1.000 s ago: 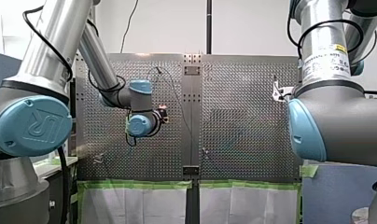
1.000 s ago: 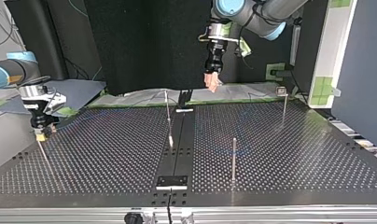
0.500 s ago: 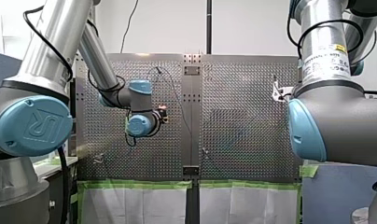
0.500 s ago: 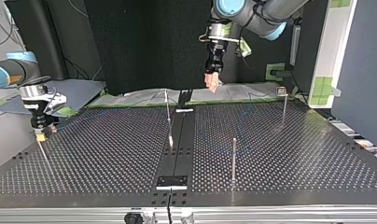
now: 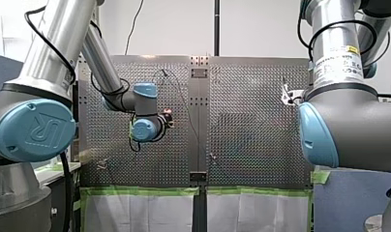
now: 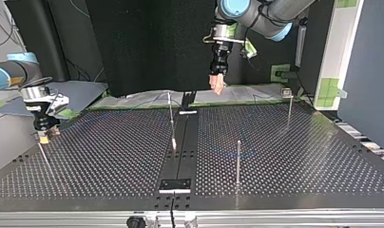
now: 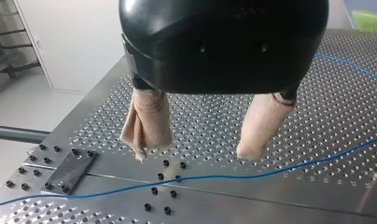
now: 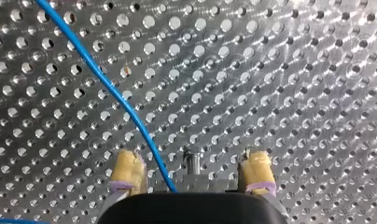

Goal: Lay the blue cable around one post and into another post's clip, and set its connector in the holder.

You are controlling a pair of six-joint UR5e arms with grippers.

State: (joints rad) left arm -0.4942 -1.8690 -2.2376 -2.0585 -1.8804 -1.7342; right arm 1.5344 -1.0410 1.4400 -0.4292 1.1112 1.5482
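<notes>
Perforated metal worktop (image 6: 109, 156), dark strip (image 6: 184, 137) running near to far down its middle. Green tape (image 5: 140, 191) along near edge in front view, white sheets (image 5: 135, 212) below. Black curtain (image 6: 147, 42) beyond.

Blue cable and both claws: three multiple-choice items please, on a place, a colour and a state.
1. At my right claw, the blue cable runs: A) between its fingers; B) outside them; C) nowhere in view.
2. My left claw's pads are: A) green; B) black; C) beige.
3. My left claw is: A) shut on the cable; B) open, holding nothing; C) shut on a post.
1 A, it passes between the yellow pads; 2 C, the left wrist view shows beige; 3 B, its fingers stand apart, empty.
</notes>
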